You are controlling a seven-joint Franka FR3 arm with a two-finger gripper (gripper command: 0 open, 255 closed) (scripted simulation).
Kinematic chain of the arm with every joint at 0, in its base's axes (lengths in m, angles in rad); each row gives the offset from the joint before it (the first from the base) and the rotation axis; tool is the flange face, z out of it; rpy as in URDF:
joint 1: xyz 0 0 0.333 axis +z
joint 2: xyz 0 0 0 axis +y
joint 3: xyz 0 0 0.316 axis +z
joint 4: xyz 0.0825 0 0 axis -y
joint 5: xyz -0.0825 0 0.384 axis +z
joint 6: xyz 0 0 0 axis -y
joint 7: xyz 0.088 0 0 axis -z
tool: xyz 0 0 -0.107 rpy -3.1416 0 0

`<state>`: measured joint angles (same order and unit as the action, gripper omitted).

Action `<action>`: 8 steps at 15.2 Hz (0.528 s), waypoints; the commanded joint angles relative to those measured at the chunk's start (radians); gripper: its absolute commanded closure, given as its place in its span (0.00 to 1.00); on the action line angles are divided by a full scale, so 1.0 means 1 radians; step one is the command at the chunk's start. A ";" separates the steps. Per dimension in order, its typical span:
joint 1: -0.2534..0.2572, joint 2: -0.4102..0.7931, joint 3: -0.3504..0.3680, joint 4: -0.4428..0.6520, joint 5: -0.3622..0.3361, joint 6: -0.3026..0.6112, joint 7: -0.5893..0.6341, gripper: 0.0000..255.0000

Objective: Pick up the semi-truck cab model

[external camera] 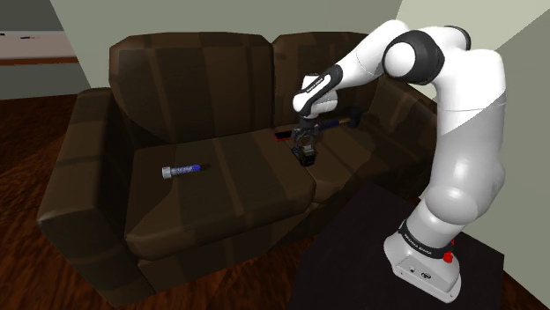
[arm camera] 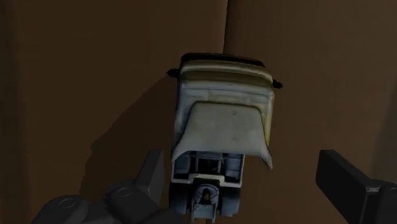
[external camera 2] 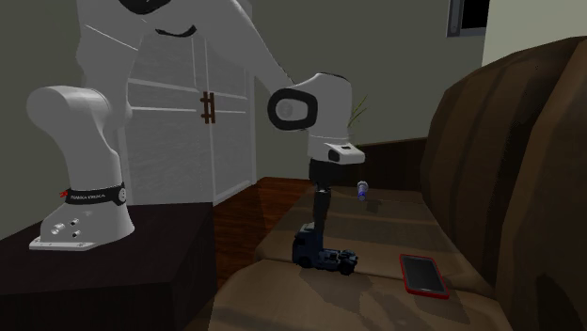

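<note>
- The semi-truck cab model (arm camera: 222, 121) stands upright on the seat of the brown sofa (external camera: 220, 207), at the seam between two cushions.
- The end effector (external camera 2: 320, 218) hangs directly above it, its fingers (arm camera: 347, 184) spread apart on either side of the cab, not clamping it.
- A red phone (external camera 2: 422, 275) lies flat nearby.

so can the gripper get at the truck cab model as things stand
Probably yes. The gripper hangs right over the semi-truck cab model on the sofa seat, open fingers either side of it, nothing between; the red-cased phone sits apart.
</note>
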<state>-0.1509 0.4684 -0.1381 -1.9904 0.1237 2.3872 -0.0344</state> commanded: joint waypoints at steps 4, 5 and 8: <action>-0.023 0.136 0.000 0.098 0.017 0.025 0.001 0.00; -0.024 0.147 0.001 0.100 0.019 0.034 0.000 0.00; -0.028 0.180 0.006 0.107 0.025 0.059 -0.004 0.00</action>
<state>-0.1762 0.6347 -0.1337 -1.8872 0.1460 2.4361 -0.0358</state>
